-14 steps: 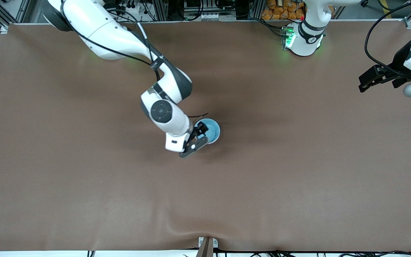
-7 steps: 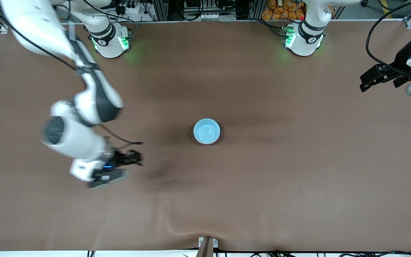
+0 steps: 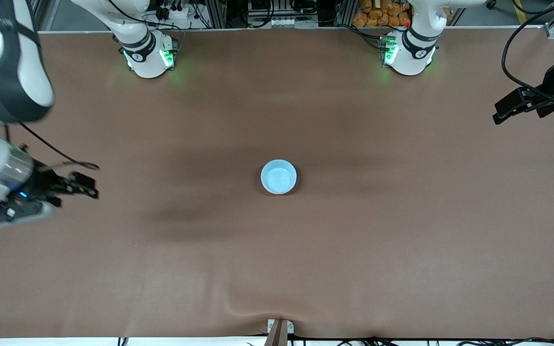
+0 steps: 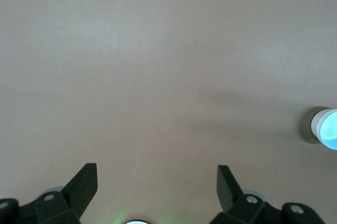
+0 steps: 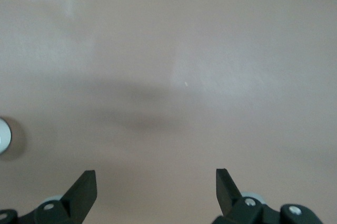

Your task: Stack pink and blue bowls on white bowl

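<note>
The light blue bowl (image 3: 278,177) stands upright at the middle of the table. In the left wrist view it shows at the edge (image 4: 329,129), with a pale white wall (image 4: 316,125) under its blue inside. It shows as a pale sliver in the right wrist view (image 5: 2,135). The pink bowl is hidden. My right gripper (image 3: 88,185) is open and empty, up over the right arm's end of the table, well away from the bowl; its own view shows it open (image 5: 155,179). My left gripper (image 3: 500,113) waits open and empty over the left arm's end (image 4: 156,174).
The brown table cover (image 3: 277,269) has a raised wrinkle near the front edge. The two arm bases (image 3: 147,53) (image 3: 409,50) stand along the table edge farthest from the front camera.
My right gripper has left the blue bowl and swung away to the right arm's end of the table. The bowl stays in place. The left gripper has drifted slightly outward.
</note>
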You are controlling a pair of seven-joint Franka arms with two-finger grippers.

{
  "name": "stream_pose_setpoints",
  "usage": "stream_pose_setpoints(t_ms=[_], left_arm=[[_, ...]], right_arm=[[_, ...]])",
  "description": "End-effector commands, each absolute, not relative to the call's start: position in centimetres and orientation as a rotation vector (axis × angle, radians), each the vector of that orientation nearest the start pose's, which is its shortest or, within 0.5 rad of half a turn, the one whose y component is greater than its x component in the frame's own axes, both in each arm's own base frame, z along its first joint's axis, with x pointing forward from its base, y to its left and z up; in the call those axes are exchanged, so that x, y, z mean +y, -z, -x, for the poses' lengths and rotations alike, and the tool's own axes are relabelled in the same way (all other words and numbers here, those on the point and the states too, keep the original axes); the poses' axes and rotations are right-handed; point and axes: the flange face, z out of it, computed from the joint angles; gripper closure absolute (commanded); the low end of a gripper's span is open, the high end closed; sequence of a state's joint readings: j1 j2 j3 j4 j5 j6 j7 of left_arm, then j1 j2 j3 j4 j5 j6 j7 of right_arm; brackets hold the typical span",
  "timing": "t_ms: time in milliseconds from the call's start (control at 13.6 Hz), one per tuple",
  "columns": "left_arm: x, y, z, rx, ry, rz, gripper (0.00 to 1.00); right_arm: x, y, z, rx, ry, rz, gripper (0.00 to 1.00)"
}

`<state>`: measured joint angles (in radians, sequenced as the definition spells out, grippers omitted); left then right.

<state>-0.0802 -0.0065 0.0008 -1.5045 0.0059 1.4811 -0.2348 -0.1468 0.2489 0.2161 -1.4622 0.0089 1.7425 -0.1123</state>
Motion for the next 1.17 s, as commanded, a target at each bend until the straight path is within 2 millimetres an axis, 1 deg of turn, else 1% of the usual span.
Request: stream_pose_setpoints(t_ms=[0,147,293,440,513,659,806,1099], left_arm=[[-4.5,-65.7,-53.4,-0.171,-0.009,3.134,0.00],[-5.2,-66.0,-53.0,-0.147,-0.002,3.137,0.00],[-5.6,-65.9,-52.9,-0.137,-0.005,3.137,0.00],[-6.1,-66.2,-52.6,-0.123,-0.002,3.137,0.00],[-6.0,-66.6,-52.4,-0.125,0.010,3.138,0.00],[-5.9,-66.6,-52.2,-0.125,0.003,3.137,0.00],[-5.9,-66.7,-52.2,-0.123,0.003,3.137,0.00],[-6.0,-66.8,-52.2,-0.123,0.005,3.139,0.00]], right_arm=[[2.1,-58.3,-58.2,-0.200,0.058,3.128,0.00],[-0.2,-59.3,-56.6,-0.133,0.028,3.131,0.00],[-1.6,-59.6,-56.0,-0.004,-0.025,3.129,0.00],[-1.8,-60.9,-55.4,0.146,-0.077,3.125,0.00],[-2.2,-61.4,-55.3,0.160,-0.079,3.124,0.00],[-2.9,-62.0,-54.9,0.158,-0.074,3.123,0.00],[-3.2,-63.4,-54.2,0.162,-0.034,3.121,0.00],[-3.3,-64.1,-54.0,0.119,-0.016,3.123,0.00]])
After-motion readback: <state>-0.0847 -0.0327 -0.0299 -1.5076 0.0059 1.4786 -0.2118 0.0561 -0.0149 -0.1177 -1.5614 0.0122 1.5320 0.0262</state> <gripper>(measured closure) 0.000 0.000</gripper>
